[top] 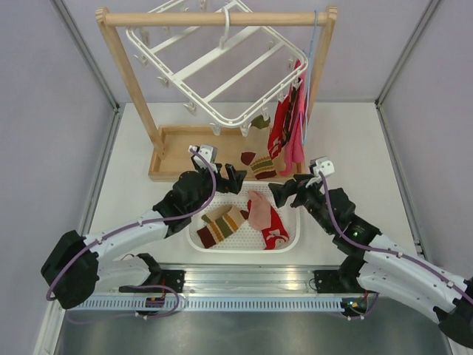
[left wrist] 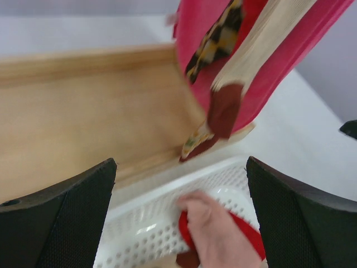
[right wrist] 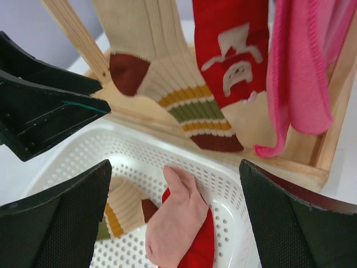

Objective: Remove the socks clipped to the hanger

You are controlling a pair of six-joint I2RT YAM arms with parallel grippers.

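Above the glossy white perforated plastic basket [right wrist: 240, 218], the cream ribbed-knit sock with striped bands [right wrist: 167, 78] looked coarse, the red sock with white marks [right wrist: 231, 56] finer-knit, the pink cloth [right wrist: 295, 84] fuzzy. Behind the basket, the pale wooden rack tray [left wrist: 83, 123] was matt. My black finger pads [right wrist: 61, 223] were mesh-textured.

The hanger [top: 244, 76] is white, the red sock [right wrist: 231, 56] bears white marks, and the cream sock [right wrist: 167, 72] has olive, mustard and brown stripes.

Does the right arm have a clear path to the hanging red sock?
Probably yes: the open right gripper faces the red sock with nothing between; the striped sock and pink cloth hang close beside it.
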